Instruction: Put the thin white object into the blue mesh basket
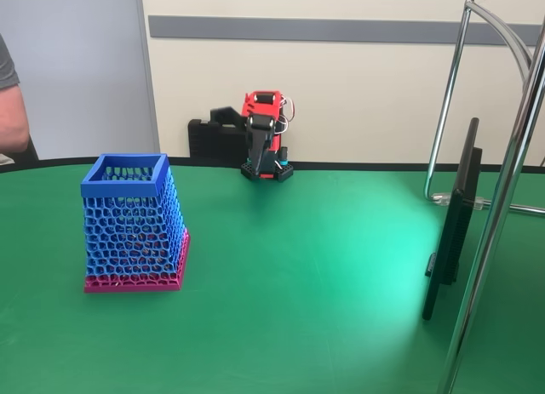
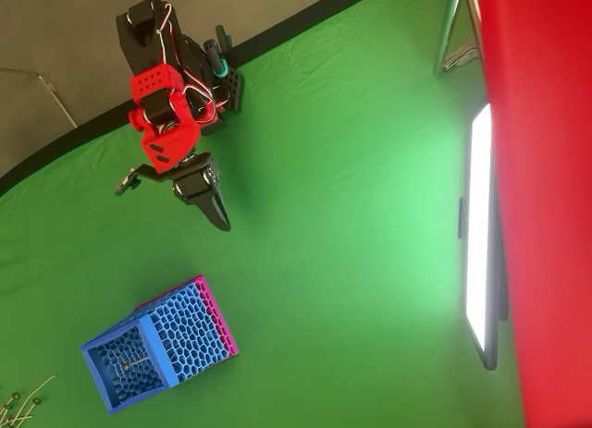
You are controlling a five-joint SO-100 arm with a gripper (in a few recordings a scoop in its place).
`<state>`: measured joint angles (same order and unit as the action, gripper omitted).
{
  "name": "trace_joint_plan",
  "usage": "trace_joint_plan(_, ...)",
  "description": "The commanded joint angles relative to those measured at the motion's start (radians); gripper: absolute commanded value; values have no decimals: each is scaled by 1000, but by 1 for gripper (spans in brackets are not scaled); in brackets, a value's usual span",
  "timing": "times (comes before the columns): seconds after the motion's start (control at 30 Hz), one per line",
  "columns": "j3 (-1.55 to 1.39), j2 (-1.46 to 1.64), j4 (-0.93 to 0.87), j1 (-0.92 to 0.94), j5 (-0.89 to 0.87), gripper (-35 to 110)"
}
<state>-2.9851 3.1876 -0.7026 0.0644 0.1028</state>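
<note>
The blue mesh basket (image 1: 128,224) stands upright on its pink base at the left of the green table. In the overhead view, a thin pale stick (image 2: 137,361) that looks like the white swab lies on the floor of the basket (image 2: 190,328), seen through its open top. My red and black arm is folded at the table's back edge. Its gripper (image 1: 253,166) points down toward the table, well apart from the basket. In the overhead view the gripper (image 2: 222,220) looks shut with nothing between its fingers.
Several more thin white sticks (image 2: 18,405) lie at the bottom left edge of the overhead view, beside the basket. A thin black screen (image 1: 453,219) and a metal stand (image 1: 498,215) occupy the right side. A person's arm (image 1: 10,96) shows at the left edge.
</note>
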Motion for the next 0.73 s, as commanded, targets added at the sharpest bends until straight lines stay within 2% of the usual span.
trace_joint_plan(0.0, -63, 84, -11, -11, 6, 0)
trace_joint_plan(0.37, -98, 137, -158, -17, -17, 1)
trace_joint_plan(0.7, -98, 138, -161, -15, -15, 1)
